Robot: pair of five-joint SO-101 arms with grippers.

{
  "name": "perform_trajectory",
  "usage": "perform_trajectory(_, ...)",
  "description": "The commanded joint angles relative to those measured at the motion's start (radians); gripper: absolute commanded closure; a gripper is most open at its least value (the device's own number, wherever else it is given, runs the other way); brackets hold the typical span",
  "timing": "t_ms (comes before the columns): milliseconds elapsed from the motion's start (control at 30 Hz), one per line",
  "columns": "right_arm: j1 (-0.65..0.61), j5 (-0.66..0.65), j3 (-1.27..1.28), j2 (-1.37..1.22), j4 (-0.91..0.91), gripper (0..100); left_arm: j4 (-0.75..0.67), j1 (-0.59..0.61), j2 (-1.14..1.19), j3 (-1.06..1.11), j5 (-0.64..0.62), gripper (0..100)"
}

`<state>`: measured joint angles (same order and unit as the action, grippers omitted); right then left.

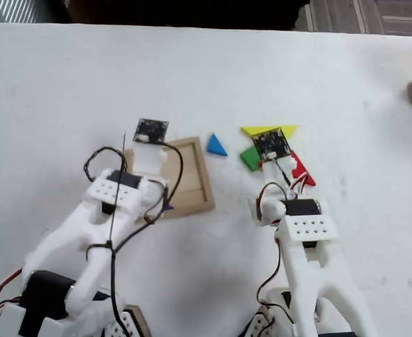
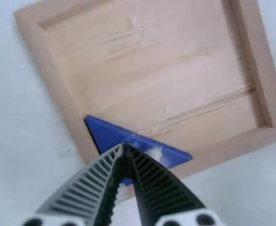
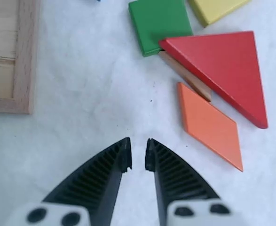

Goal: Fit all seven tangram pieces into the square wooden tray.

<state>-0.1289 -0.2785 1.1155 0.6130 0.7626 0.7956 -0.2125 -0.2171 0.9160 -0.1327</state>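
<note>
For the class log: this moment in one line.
left hand: shut over blue triangle at wooden tray corner | right hand: open, near orange parallelogram

Tray [image 2: 51,80] matt grained wood; red triangle [image 3: 222,70] smooth; right pincer [image 3: 138,155] ribbed plastic.

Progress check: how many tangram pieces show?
7: blue triangle under the left gripper at the tray's corner; small blue triangle, yellow, green, red, orange, brown on the table.
</note>
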Motion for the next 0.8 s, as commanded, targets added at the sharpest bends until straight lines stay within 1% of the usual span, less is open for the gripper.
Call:
perform_trajectory(0,-0.005,-0.012,-0.005,0.031,-0.018,93.9,0.057,0.01,-0.013,0.015,0.109,98)
perform_trajectory(67,-0.004,-0.012,-0.005,0.031,-0.018,93.9,0.063,0.012,-0.013,0.015,0.114,98)
perform_trajectory(133,-0.004,-0.012,-0.005,0.031,-0.018,93.9,0.077,0.042,-0.015,0.002,0.114,98)
perform_trajectory(233,-0.005,-0.014,-0.005,0.031,-0.018,93.9,0.117,0.108,-0.015,-0.077,0.106,98)
perform_trajectory(300,-0.01,-0.014,-0.005,0.031,-0.018,93.9,0.117,0.122,-0.015,-0.132,0.094,98)
perform_trajectory(367,-0.01,-0.014,-0.005,0.031,-0.018,93.9,0.075,0.122,-0.008,-0.164,0.028,98)
perform_trajectory(433,-0.01,-0.014,-0.005,0.031,-0.018,93.9,0.003,0.119,-0.005,-0.164,-0.051,98)
perform_trajectory(533,-0.008,-0.014,-0.005,0.031,-0.018,93.9,-0.057,0.071,-0.005,-0.164,-0.117,98)
perform_trajectory(700,-0.008,-0.015,-0.005,0.031,-0.018,93.9,-0.069,-0.031,-0.004,-0.172,-0.12,98)
perform_trajectory(767,-0.008,-0.015,-0.005,0.031,-0.018,93.9,-0.103,-0.051,-0.001,-0.155,-0.121,98)
